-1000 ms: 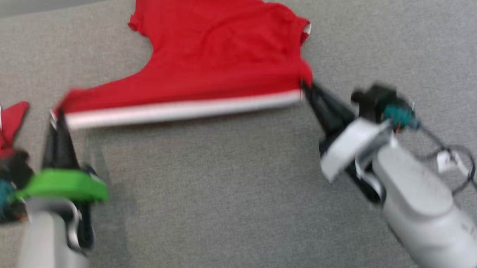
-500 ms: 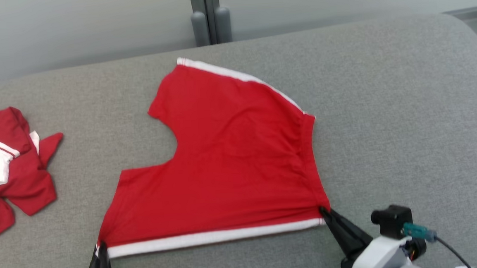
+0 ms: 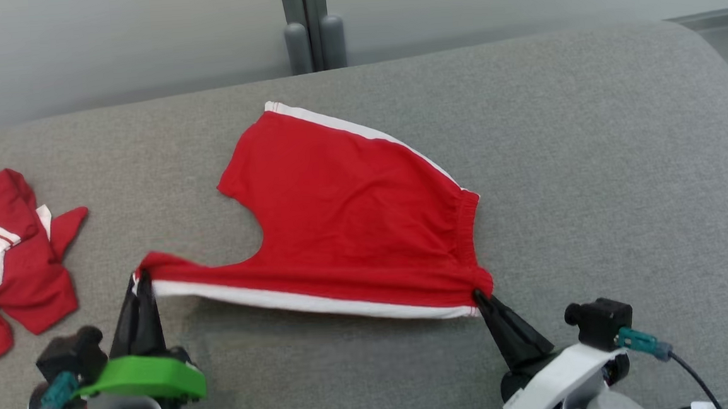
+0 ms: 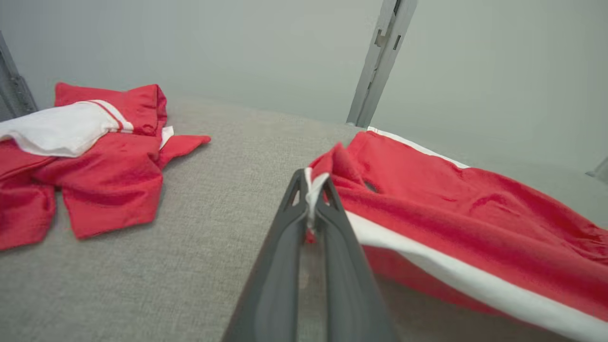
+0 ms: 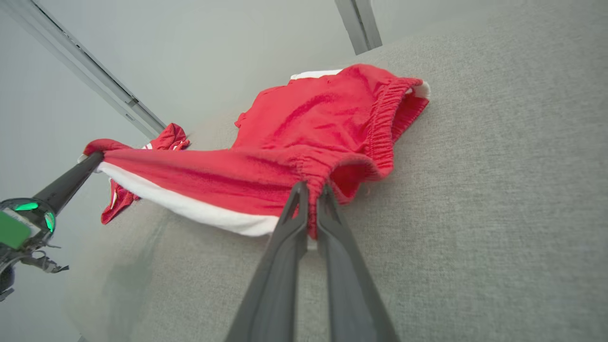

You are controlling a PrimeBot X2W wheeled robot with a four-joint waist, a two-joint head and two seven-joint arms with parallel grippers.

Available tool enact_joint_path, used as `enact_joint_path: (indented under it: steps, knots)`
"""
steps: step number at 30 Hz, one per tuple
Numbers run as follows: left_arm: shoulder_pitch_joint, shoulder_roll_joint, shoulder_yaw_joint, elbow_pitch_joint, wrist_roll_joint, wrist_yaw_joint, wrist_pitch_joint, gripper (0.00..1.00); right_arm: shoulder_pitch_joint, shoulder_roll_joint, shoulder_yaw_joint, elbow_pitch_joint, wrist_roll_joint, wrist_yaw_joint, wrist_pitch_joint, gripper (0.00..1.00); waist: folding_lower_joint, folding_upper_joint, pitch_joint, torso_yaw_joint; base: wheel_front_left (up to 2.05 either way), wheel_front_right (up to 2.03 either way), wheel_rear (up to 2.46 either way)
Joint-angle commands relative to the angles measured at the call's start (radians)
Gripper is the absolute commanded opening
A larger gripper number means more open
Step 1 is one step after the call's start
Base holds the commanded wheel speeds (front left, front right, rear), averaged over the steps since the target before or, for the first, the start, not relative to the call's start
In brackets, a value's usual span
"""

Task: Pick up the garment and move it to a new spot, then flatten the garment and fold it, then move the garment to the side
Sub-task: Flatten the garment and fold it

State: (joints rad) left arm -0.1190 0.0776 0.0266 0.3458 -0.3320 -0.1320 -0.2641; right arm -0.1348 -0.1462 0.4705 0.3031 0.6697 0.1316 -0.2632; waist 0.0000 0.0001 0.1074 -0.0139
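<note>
The garment [image 3: 352,218] is a pair of red shorts with white side stripes, spread over the grey cushion. My left gripper [image 3: 143,282] is shut on the hem corner of the near leg, and that edge hangs lifted off the fabric surface. My right gripper [image 3: 478,296] is shut on the elastic waistband corner at the near right. In the left wrist view the white hem [image 4: 314,183] is pinched between my fingers. The right wrist view shows the waistband [image 5: 311,178] bunched between the fingers, with the garment [image 5: 308,123] stretching away to the left gripper [image 5: 92,157].
A second crumpled red and white garment [image 3: 6,251] lies at the left edge of the cushion [image 3: 588,153], also seen as a pile [image 4: 85,156] in the left wrist view. A grey post [image 3: 305,24] stands behind against a pale wall. Bare grey cushion extends right.
The head camera tilted up, shifting the whole picture. The near edge of the garment has been lifted and carried towards the far side, with both grippers still holding their corners.
</note>
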Motion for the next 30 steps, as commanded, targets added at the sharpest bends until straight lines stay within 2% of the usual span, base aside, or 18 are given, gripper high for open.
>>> enact_joint_path:
  steps: [1, 6, 11, 20, 30]
  knots:
    - [-0.054, 0.017, -0.011, 0.009, 0.001, 0.004, 0.000, 0.00, -0.029, 0.008, -0.004, -0.002, 0.033, -0.002, -0.002, 0.00, 0.0000, -0.0001, 0.070, -0.033, 0.00, 0.00, 0.00]
    - [-0.241, 0.061, -0.071, 0.079, 0.002, 0.004, 0.000, 0.00, -0.129, 0.045, 0.001, -0.024, 0.172, -0.002, 0.010, 0.00, 0.0000, -0.0001, 0.162, -0.071, 0.00, 0.00, 0.00]
    - [-0.424, 0.099, -0.098, 0.194, -0.004, 0.004, 0.000, 0.00, -0.234, 0.072, 0.017, -0.036, 0.260, -0.001, 0.005, 0.00, 0.0000, -0.0001, 0.253, -0.107, 0.00, 0.00, 0.00]
    - [-0.666, 0.113, -0.136, 0.334, 0.013, 0.003, 0.000, 0.00, -0.393, 0.091, -0.002, -0.021, 0.298, -0.001, -0.002, 0.00, 0.0000, -0.0001, 0.357, -0.143, 0.00, 0.00, 0.00]
    - [-0.830, 0.120, -0.136, 0.465, 0.072, 0.005, 0.000, 0.00, -0.454, 0.094, -0.067, -0.041, 0.259, -0.001, -0.003, 0.00, 0.0000, -0.0001, 0.420, -0.157, 0.00, 0.00, 0.00]
